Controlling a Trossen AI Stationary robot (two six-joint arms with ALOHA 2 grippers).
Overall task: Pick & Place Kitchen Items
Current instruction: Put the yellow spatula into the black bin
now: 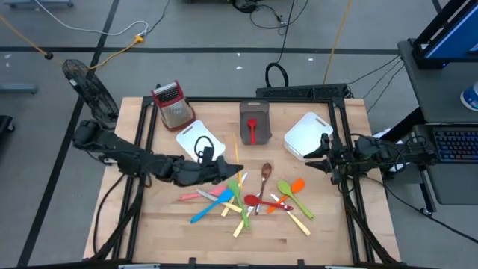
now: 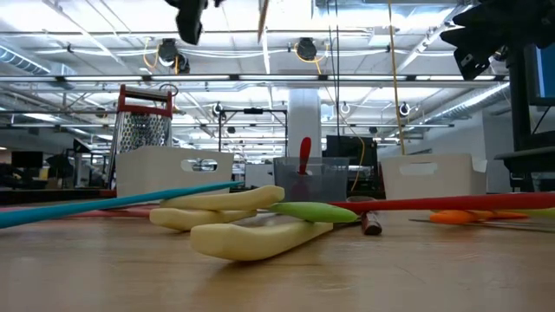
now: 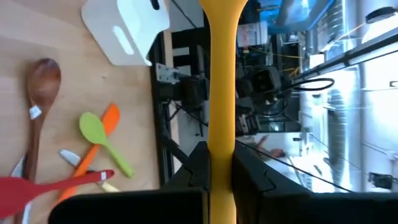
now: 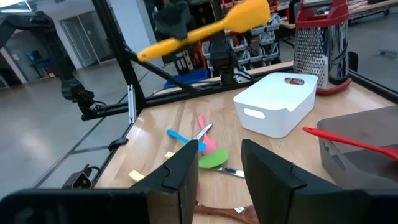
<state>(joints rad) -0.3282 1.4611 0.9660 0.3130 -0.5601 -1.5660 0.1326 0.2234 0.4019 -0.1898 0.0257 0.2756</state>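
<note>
One yellow spatula [image 4: 205, 28], long & slim w/ flat paddle head, pinched in left gripper [image 3: 219, 167] fingers.

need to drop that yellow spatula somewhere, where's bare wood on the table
Bare wood lies along the near table edge below the utensil pile, and between the pile and the table's left edge. Crowded: the pile itself, and the far strip holding the grater, grey bin and white bins.
</note>
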